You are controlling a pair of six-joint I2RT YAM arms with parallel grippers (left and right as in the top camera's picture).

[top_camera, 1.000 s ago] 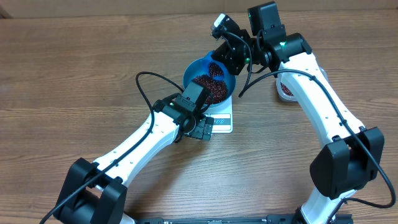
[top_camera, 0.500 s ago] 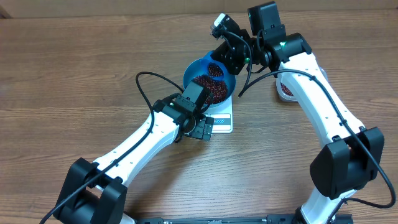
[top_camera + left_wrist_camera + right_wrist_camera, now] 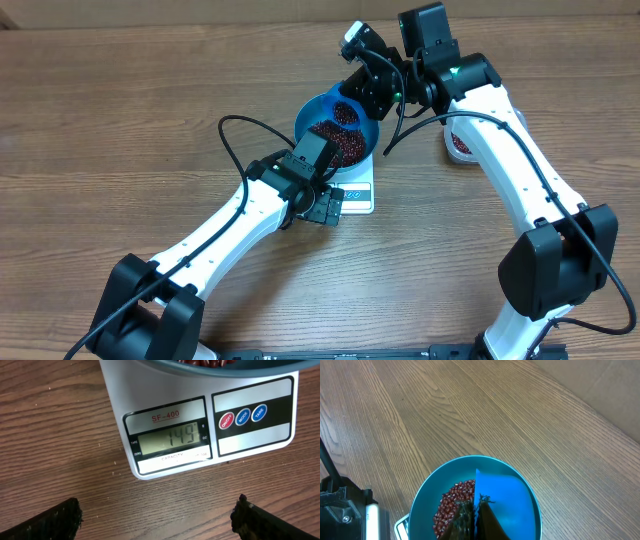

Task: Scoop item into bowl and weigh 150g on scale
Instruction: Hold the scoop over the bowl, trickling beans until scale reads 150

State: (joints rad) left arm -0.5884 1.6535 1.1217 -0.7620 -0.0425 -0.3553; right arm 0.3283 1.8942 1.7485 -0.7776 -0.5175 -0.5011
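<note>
The blue bowl [image 3: 305, 118] stands on the white scale [image 3: 360, 192] and holds a heap of red-brown beans [image 3: 335, 142]. My right gripper [image 3: 362, 95] hangs over the bowl's far side, shut on a small blue scoop [image 3: 347, 108]. In the right wrist view the scoop [image 3: 505, 502] covers the right half of the bowl [image 3: 422, 505], with the beans [image 3: 451, 505] to its left. My left gripper [image 3: 157, 520] stands open just off the scale's [image 3: 250, 435] front edge, nothing between its fingers [image 3: 50, 521]. The display [image 3: 170, 440] reads 149.
A clear tub [image 3: 460, 142] with more beans sits on the table to the right of the bowl, partly under my right arm. A black cable [image 3: 235, 135] loops over the table left of the bowl.
</note>
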